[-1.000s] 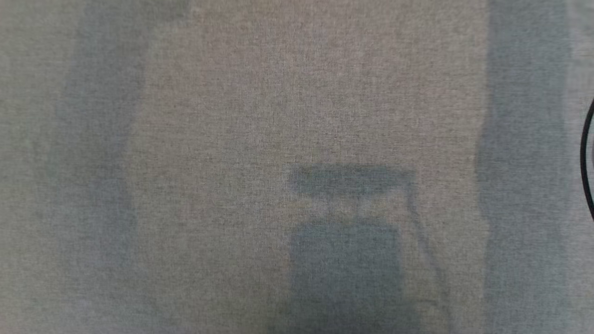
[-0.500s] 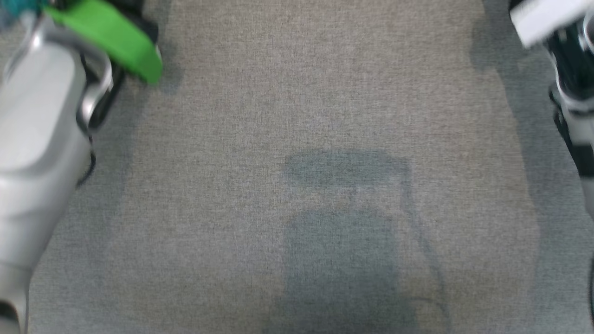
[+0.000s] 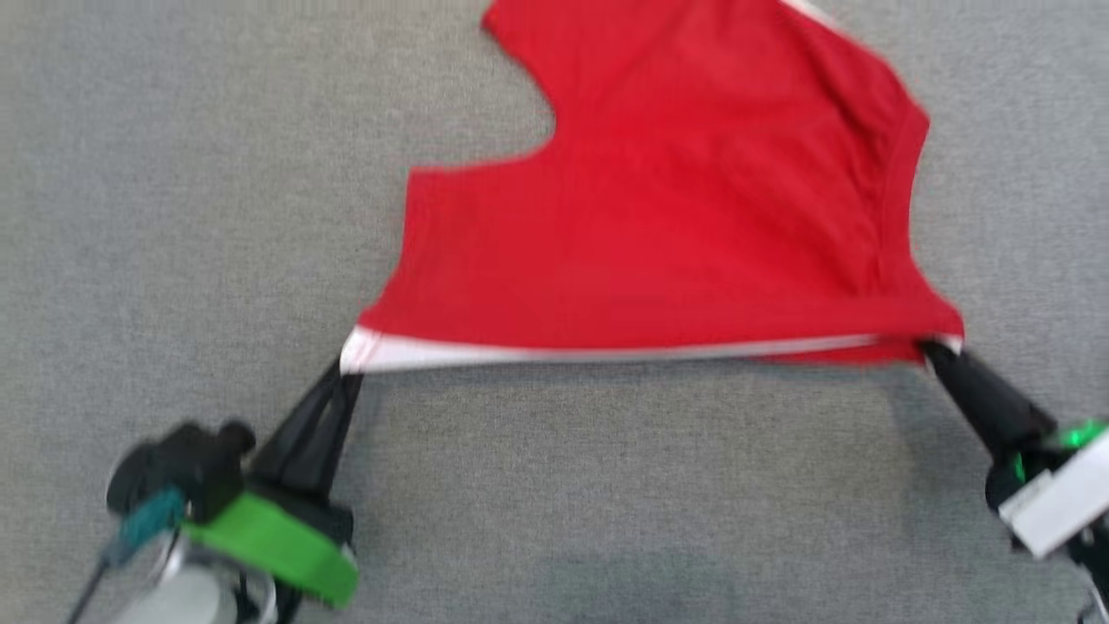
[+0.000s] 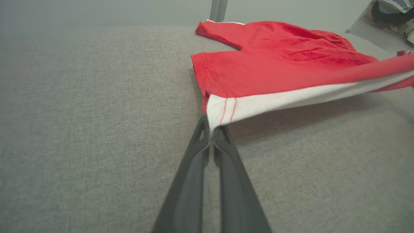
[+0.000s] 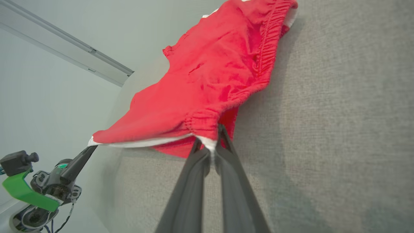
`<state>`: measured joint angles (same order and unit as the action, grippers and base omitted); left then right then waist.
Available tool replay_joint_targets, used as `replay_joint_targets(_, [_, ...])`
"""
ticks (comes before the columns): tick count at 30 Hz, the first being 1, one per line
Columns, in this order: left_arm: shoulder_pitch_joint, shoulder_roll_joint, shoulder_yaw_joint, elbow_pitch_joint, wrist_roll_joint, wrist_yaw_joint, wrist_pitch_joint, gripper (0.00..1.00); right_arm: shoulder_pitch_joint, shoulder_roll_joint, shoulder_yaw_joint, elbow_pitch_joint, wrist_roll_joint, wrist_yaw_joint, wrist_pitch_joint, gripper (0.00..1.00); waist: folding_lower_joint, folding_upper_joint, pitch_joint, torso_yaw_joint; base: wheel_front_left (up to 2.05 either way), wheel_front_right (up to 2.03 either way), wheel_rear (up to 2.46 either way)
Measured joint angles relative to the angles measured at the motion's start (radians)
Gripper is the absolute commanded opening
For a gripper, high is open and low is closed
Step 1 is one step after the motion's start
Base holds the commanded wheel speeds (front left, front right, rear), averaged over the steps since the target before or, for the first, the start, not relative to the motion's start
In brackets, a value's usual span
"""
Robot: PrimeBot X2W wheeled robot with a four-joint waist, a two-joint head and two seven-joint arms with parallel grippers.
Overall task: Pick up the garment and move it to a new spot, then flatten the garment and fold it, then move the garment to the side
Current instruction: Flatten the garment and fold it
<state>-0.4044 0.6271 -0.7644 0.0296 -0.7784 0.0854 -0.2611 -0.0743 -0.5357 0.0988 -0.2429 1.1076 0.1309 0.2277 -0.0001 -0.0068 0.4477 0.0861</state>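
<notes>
A red garment [image 3: 676, 199] with a white inner lining lies stretched over the grey fabric surface, its near hem lifted taut between both grippers. My left gripper [image 3: 349, 368] is shut on the hem's left corner, where the white lining shows [image 4: 226, 106]. My right gripper [image 3: 931, 351] is shut on the hem's right corner by the elastic band [image 5: 207, 129]. The far part of the garment [image 4: 284, 35] rests on the surface. In the right wrist view the left gripper [image 5: 90, 149] holds the opposite corner.
A grey fabric surface [image 3: 173, 217] spreads all around the garment. A pale post [image 4: 218, 9] stands beyond the far edge in the left wrist view. A wall rail [image 5: 64, 42] runs behind the surface in the right wrist view.
The head camera has swung; earlier it showed bare grey fabric with shadows, then blurred arms at the upper corners. Now the red garment and both grippers holding its hem are in view.
</notes>
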Motion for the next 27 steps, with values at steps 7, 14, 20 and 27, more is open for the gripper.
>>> replay_joint_targets(7, [0.386, 0.116, 0.035, -0.367, -0.037, 0.240, 0.001, 0.00, 0.395, 0.001, -0.044, -0.203, 0.072, 0.000, 0.023, 0.00, 0.0000, 0.0000, -0.062, -0.032, 0.00, 0.00, 0.00])
replay_joint_targets(14, [0.351, 0.314, 0.110, -0.560, -0.024, 0.282, 0.132, 0.00, 0.295, 0.036, -0.010, -0.256, 0.133, 0.000, 0.030, 0.00, -0.0001, 0.0000, -0.023, -0.077, 0.00, 0.00, 0.00])
replay_joint_targets(20, [0.090, 0.502, 0.204, -0.657, -0.012, 0.204, 0.393, 0.00, 0.027, 0.129, 0.042, -0.105, 0.155, 0.000, 0.058, 0.00, 0.0000, 0.0000, 0.059, -0.136, 0.00, 0.00, 0.00])
replay_joint_targets(27, [-0.290, 0.511, 0.226, -0.604, -0.042, 0.021, 0.715, 0.00, -0.221, 0.237, 0.095, 0.043, 0.179, -0.001, 0.104, 0.00, 0.0000, 0.0000, 0.151, -0.235, 0.00, 0.00, 0.00])
